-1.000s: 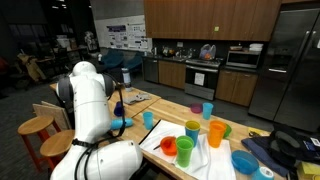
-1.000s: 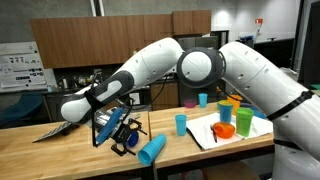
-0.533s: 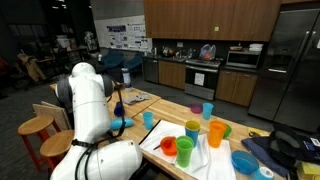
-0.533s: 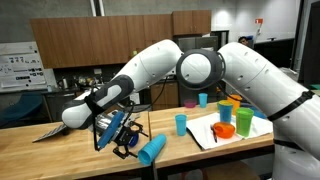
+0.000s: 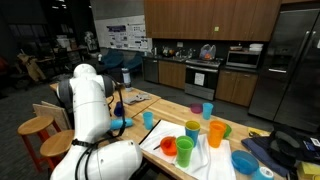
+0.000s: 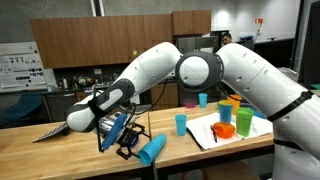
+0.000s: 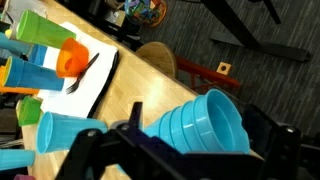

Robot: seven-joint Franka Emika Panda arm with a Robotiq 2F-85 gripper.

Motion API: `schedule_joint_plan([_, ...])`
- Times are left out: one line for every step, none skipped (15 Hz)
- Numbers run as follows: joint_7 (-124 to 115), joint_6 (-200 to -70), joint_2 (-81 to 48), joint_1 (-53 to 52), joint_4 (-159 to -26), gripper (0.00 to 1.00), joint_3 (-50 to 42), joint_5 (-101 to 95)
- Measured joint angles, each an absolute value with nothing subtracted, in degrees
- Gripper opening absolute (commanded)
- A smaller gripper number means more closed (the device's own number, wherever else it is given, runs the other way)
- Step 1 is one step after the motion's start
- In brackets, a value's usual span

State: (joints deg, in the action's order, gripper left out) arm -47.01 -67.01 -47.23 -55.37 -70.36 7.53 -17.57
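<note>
The claw [image 6: 124,143], jaws spread wide, tilts low over the wooden tabletop [image 6: 50,155], apparently because the blue plastic cup [image 6: 152,150] lies on its side just beside it.

Logged as I see it from my console:
- blue cup [image 7: 205,122]: smooth plastic, faint sheen
- table [image 6: 50,155]: pale wood, satin finish
- fingers [image 7: 100,158]: matt black
- arm [image 6: 240,65]: glossy white plastic shell
- orange cup [image 7: 72,58]: smooth plastic
- stool [image 7: 158,58]: wood
</note>
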Motion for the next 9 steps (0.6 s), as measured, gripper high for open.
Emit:
schedule_joint_plan([-46.9,-67.5,-47.4,-55.4,-70.7,1.0,7.2,-17.6])
schedule_joint_plan([-46.7,-67.8,-47.7,-55.3,-70.9,1.0,7.0,-17.6])
schedule_joint_plan([-46.6,-68.1,-48.0,-55.3,-71.1,1.0,6.8,-17.6])
schedule_joint_plan([-46.4,-68.4,-48.2,-55.2,-71.3,1.0,6.6,-17.6])
schedule_joint_plan([-46.2,-68.6,-48.5,-55.1,-71.4,1.0,6.4,-17.6])
schedule_joint_plan([-46.1,-68.8,-48.8,-55.1,-71.6,1.0,6.3,-17.7])
schedule_joint_plan([-45.9,-69.0,-48.9,-55.1,-71.8,1.0,6.1,-17.7])
schedule_joint_plan([-45.7,-69.3,-49.1,-55.0,-72.0,1.0,6.0,-17.7])
schedule_joint_plan([-45.5,-69.4,-49.3,-54.9,-72.1,1.0,5.8,-17.7])
